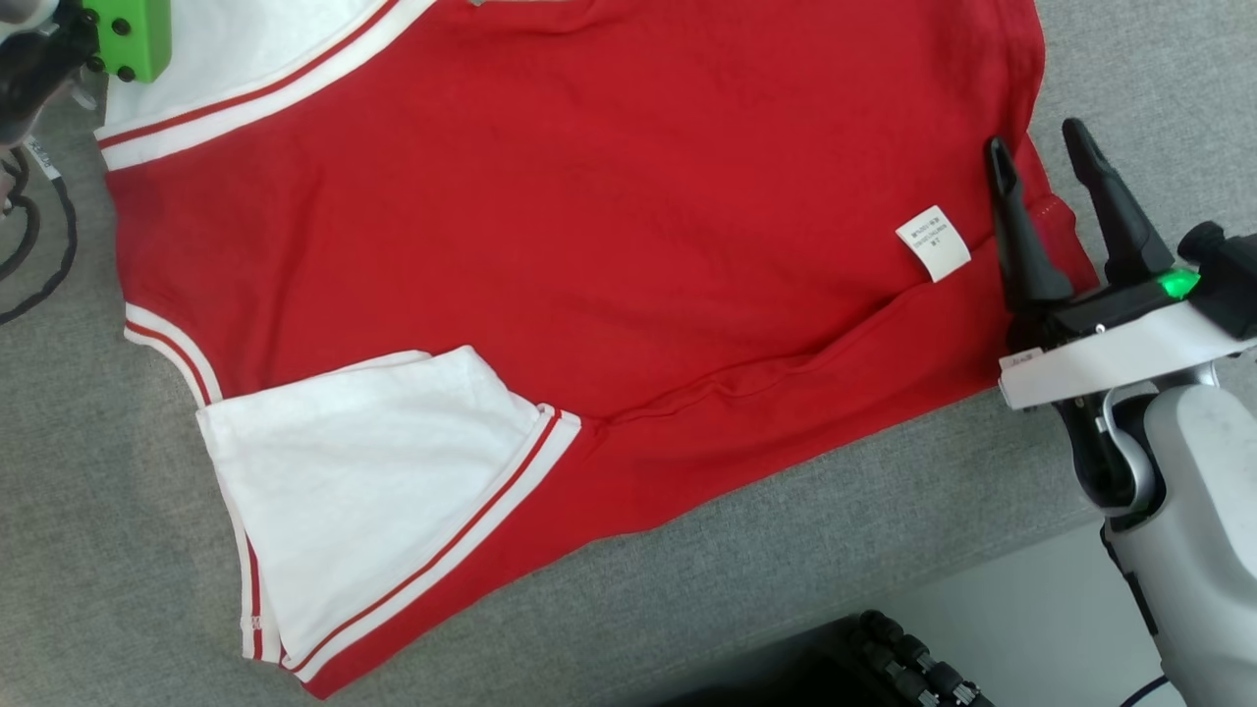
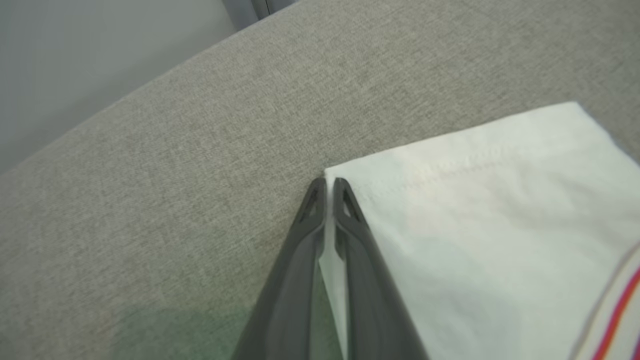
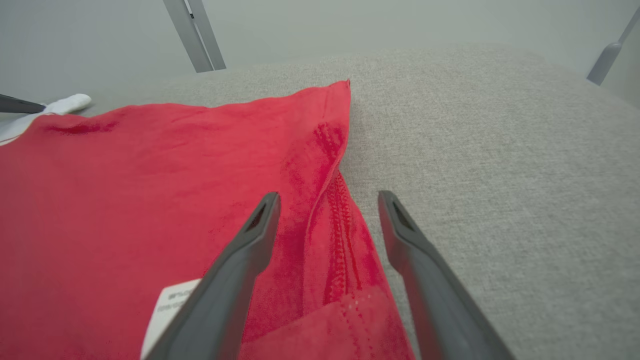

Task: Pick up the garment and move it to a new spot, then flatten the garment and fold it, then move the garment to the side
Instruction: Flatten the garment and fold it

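Fingers spread apart, the right gripper [image 1: 1034,139] straddles the stitched hem [image 3: 340,220] of the red garment [image 1: 589,196], just beside the care label [image 1: 933,243]. To flatten well, I judge it should sink lower, slide one finger under the hem before closing, then draw outward against the far hold. Farther off, the garment lies spread on the grey cushion [image 1: 98,540], and the left wrist view settles what the head view leaves unclear: the left gripper [image 2: 328,181] is pinched together on a corner of the white sleeve [image 2: 475,200].
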Tool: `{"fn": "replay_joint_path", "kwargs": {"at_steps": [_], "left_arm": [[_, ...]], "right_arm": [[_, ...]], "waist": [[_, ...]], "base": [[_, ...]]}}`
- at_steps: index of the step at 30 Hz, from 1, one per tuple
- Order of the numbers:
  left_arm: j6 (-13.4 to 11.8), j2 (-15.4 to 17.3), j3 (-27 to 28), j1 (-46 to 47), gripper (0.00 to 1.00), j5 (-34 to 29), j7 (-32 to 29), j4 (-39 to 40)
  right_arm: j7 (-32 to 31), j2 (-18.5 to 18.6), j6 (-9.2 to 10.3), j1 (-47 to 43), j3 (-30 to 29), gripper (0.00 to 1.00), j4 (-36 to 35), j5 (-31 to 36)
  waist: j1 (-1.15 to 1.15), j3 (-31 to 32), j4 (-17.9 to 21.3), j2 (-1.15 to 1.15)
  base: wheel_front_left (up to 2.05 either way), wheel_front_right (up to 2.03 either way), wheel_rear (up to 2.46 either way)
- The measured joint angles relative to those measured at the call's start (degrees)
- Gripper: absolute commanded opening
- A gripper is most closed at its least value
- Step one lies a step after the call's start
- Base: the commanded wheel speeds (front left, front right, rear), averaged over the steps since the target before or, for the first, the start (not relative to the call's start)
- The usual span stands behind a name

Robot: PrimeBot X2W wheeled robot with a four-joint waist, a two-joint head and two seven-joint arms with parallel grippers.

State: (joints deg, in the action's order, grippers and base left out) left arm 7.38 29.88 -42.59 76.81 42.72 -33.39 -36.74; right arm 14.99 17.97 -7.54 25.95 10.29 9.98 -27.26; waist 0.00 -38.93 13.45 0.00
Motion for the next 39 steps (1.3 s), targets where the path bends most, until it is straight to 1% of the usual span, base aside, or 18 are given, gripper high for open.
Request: {"fn": "replay_joint_path", "kwargs": {"at_steps": [4, 7, 11, 14, 18, 21, 23, 25, 28, 34, 36, 38, 39], "left_arm": [[0.0, 1.1, -2.0, -0.2, 0.0, 1.1, 2.6, 1.4], [0.0, 1.3, -3.5, -0.2, 0.0, 2.5, 3.9, 2.6], [0.0, 1.5, -5.8, -0.1, 0.0, 3.7, 4.7, 4.8], [0.0, 1.6, -7.3, 0.2, 0.0, 4.5, 5.2, 6.5], [0.0, 1.7, -9.2, 1.1, 0.0, 5.6, 5.3, 8.6], [0.0, 1.7, -10.4, 1.6, 0.0, 6.2, 5.3, 9.9], [0.0, 1.9, -11.1, 1.7, 0.0, 6.5, 5.6, 10.5], [0.0, 1.9, -11.7, 1.9, 0.0, 6.9, 5.7, 10.8], [0.0, 1.9, -12.5, 2.3, 0.0, 7.2, 5.7, 11.2], [0.0, 1.8, -13.8, 2.8, 0.0, 7.8, 6.2, 11.6], [0.0, 1.8, -14.2, 3.0, 0.0, 8.1, 6.3, 11.7], [0.0, 1.8, -14.7, 3.2, 0.0, 8.3, 6.6, 11.7], [0.0, 1.8, -14.8, 3.3, 0.0, 8.4, 6.8, 11.6]], "right_arm": [[0.0, 0.5, 0.0, 2.5, 0.2, 1.0, 1.5, -0.4], [-0.9, 0.9, 0.01, 5.8, 1.1, 1.0, 5.3, -4.2], [-9.6, 2.9, 0.01, 12.5, 2.4, 1.0, 9.2, -11.3], [-18.9, 4.8, 0.01, 17.7, 2.9, 1.0, 11.9, -17.6], [-30.6, 6.9, 0.03, 23.0, 3.4, 1.0, 15.7, -23.4], [-36.8, 7.6, 0.03, 26.4, 3.8, 1.0, 18.5, -25.2], [-39.7, 7.8, 0.03, 28.4, 3.8, 1.0, 20.2, -26.3], [-41.8, 7.8, 0.03, 30.0, 3.7, 1.0, 22.0, -26.6], [-43.1, 7.5, 0.03, 31.5, 3.1, 1.0, 24.6, -27.5], [-42.9, 5.6, 0.04, 34.3, 1.3, 1.0, 27.3, -30.2], [-42.6, 5.3, 0.04, 35.0, 1.0, 0.93, 27.7, -30.8], [-42.3, 5.3, 0.04, 35.6, 1.1, 0.74, 28.3, -30.8], [-42.3, 5.4, 0.04, 35.8, 1.2, 0.69, 28.5, -30.7]], "waist": [[0.0, 0.9, -0.2, 0.0], [0.0, 1.8, -0.5, 0.0], [0.0, 2.8, -1.4, 0.0], [0.0, 3.5, -2.4, 0.0], [0.0, 4.0, -3.9, 0.0], [0.0, 4.1, -4.9, 0.0], [0.0, 4.2, -5.4, 0.0], [0.0, 4.2, -6.0, 0.0], [0.0, 4.2, -6.8, 0.0], [0.0, 3.8, -8.2, 0.0], [0.0, 3.6, -8.6, 0.0], [0.0, 3.4, -9.0, 0.0], [0.0, 3.4, -9.2, 0.0]], "base": [[0.0, 0.0, 0.0], [0.0, 0.0, 0.0], [0.0, 0.0, 0.0], [0.0, 0.0, 0.0], [0.0, 0.0, 0.0], [0.0, 0.0, 0.0], [0.0, 0.0, 0.0], [0.0, 0.0, 0.0], [0.0, 0.0, 0.0], [0.0, 0.0, 0.0], [0.0, 0.0, 0.0], [0.0, 0.0, 0.0], [0.0, 0.0, 0.0]]}}
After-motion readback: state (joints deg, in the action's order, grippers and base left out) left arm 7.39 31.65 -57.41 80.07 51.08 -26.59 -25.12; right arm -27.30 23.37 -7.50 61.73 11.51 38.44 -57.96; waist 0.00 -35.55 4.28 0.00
